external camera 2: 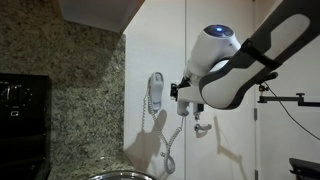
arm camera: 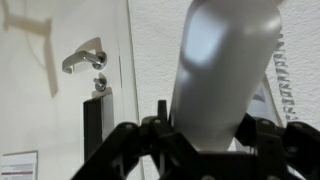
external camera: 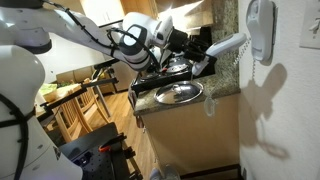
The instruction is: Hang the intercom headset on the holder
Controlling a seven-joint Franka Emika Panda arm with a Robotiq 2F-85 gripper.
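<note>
Toward the upper right of the frame in an exterior view, a tall, rounded light-grey plastic holder (external camera: 262,28) was fixed to a white wall (external camera: 290,110). Just left of it, a slim, elongated white plastic intercom headset (external camera: 230,45) pointed its free end at the holder, off the cradle and raised in the air. The black jaws of the white robot arm (external camera: 140,40) were clenched around the headset's other end.

At the centre of the wrist view, the same headset (arm camera: 225,60) filled about a quarter of the frame, rising from between the jaws, which pressed on its two sides at the bottom edge. A silver metal lever door handle (arm camera: 85,58) showed at the upper left of that view.

Left of centre in an exterior view, the holder (external camera 2: 155,92) stood on the wall with a long white coiled cord (external camera 2: 168,150) hanging below it. A strip of bare wall lay between it and the bulky arm (external camera 2: 235,70) at the right. I could make out only the headset's white end there, just below the jaws.

Below the arm in an exterior view, a round steel pot lid (external camera: 180,93) sat on a speckled granite worktop (external camera: 222,90).
</note>
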